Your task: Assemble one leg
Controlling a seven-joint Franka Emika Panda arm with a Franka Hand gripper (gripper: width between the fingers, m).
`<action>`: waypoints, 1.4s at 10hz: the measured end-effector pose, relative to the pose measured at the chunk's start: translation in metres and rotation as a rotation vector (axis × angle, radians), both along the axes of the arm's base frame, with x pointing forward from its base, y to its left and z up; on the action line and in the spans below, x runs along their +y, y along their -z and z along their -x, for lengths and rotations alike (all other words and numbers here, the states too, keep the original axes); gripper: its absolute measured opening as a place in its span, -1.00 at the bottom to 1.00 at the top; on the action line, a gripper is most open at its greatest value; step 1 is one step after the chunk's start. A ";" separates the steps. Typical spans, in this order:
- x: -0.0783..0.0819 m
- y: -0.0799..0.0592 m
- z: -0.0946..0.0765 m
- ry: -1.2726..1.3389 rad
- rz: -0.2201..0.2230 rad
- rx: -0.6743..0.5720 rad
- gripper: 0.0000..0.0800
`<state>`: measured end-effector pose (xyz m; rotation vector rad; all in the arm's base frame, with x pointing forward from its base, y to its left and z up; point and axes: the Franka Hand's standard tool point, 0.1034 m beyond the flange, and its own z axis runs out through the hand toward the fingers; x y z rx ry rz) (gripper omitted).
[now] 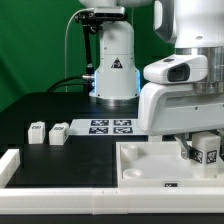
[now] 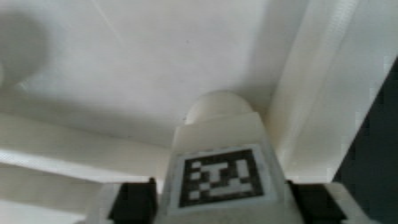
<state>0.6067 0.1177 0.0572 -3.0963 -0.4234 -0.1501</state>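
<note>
My gripper (image 1: 203, 152) is shut on a leg (image 1: 207, 149), a small white stubby post with a black-and-white tag. It holds the leg over the right near corner of the large white tabletop (image 1: 150, 162) in the exterior view. In the wrist view the leg (image 2: 221, 150) fills the middle, its rounded end pointing at the tabletop's inner wall (image 2: 311, 70), and black fingers (image 2: 135, 205) press on both its sides. Two more legs (image 1: 36, 132) (image 1: 59, 131) lie on the black table at the exterior view's left.
The marker board (image 1: 111, 126) lies fixed behind the tabletop. Long white border bars run along the front (image 1: 90, 203) and at the left (image 1: 8, 165). The robot base (image 1: 114, 70) stands at the back.
</note>
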 end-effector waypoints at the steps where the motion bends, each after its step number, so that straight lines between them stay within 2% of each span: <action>1: 0.000 0.000 0.000 0.018 -0.002 0.001 -0.31; 5: 0.003 0.000 0.002 0.541 -0.045 0.004 -0.31; 7: -0.005 0.001 0.003 0.762 -0.050 0.007 -0.31; 9: -0.019 0.002 0.006 0.970 -0.033 0.002 -0.30; 11: -0.029 0.002 0.008 1.062 -0.017 -0.013 -0.30; 14: -0.030 0.002 0.009 1.060 -0.015 -0.014 -0.29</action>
